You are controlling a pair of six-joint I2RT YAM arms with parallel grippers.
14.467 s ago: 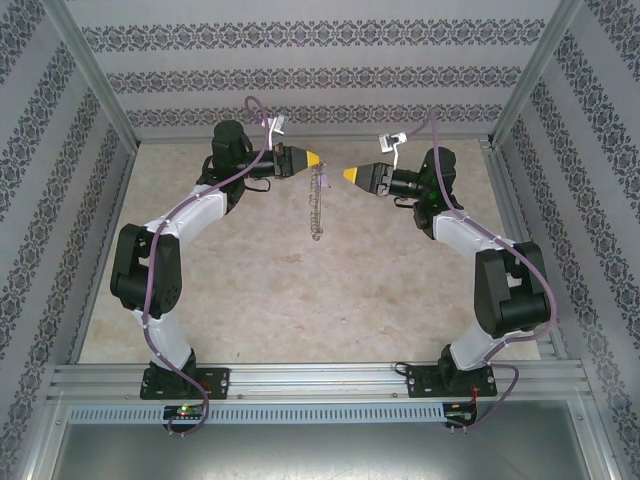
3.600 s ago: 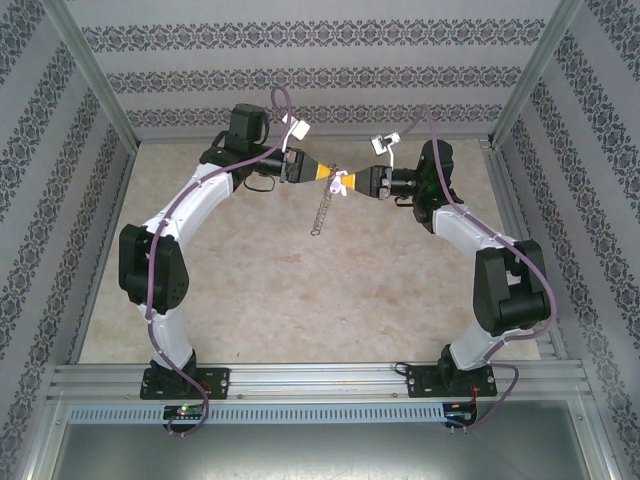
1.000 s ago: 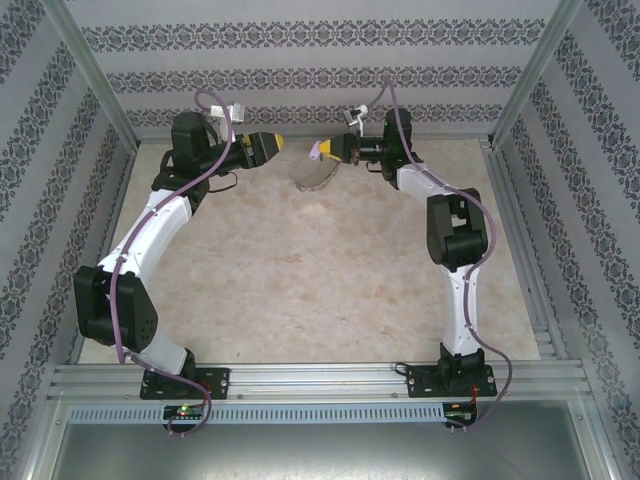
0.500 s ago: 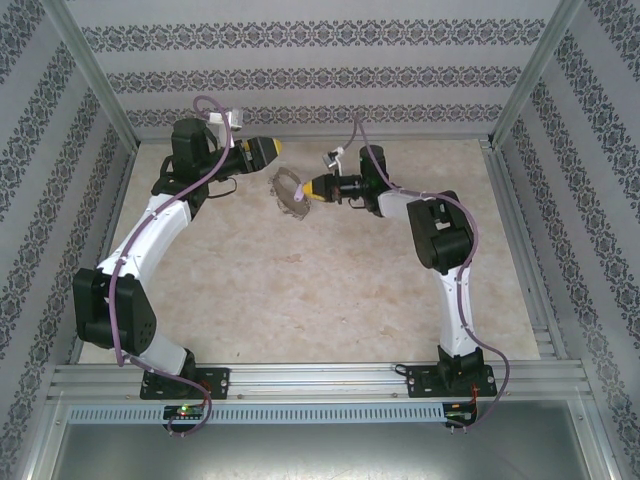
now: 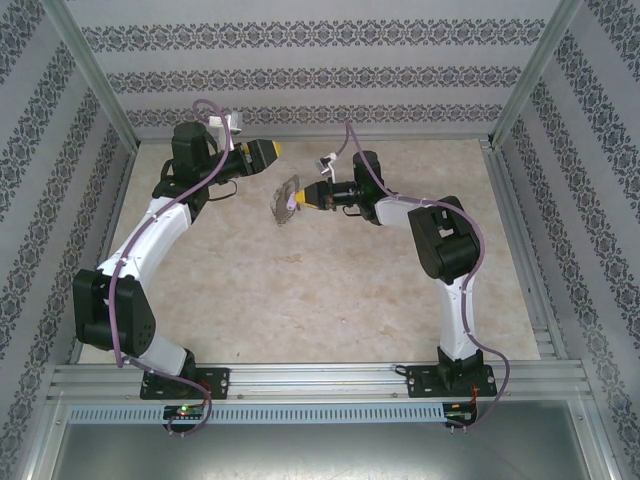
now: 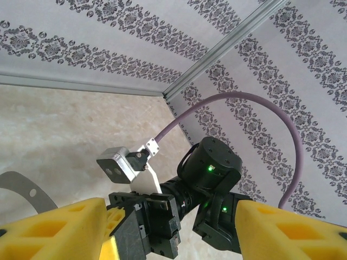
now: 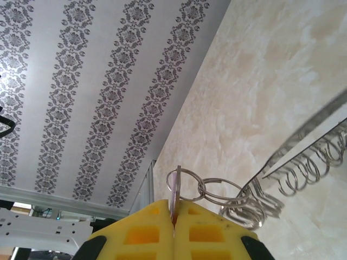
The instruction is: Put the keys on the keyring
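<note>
Two arms reach over the far half of the desk (image 5: 300, 300). The right end effector (image 5: 310, 197) is clenched on the purple tag of the keyring (image 5: 287, 200). The keyring appears held clear of the desk, just left of the yellow tips, far and slightly left of centre. In the right wrist view the tips pinch that tag edge-on. Linked rings (image 7: 217, 189) lead right to the keyring's flat metal band, edged with a fringe of wire loops.

The left end effector (image 5: 266, 151) is released, its yellow fingers (image 6: 51, 227) spread with nothing between them. It sits near the keyring, farther and to the left, not touching it.

The step looks like setting the keyring down on the desk. It likely goes best if the right pinch holds steady so the fringe settles. The left arm should stay back while the right lowers the keyring and lets go.

The far wall (image 5: 320, 95) is close behind both wrists, and cables (image 5: 345, 140) arch above them. Open room lies nearer, over the desk's centre.
</note>
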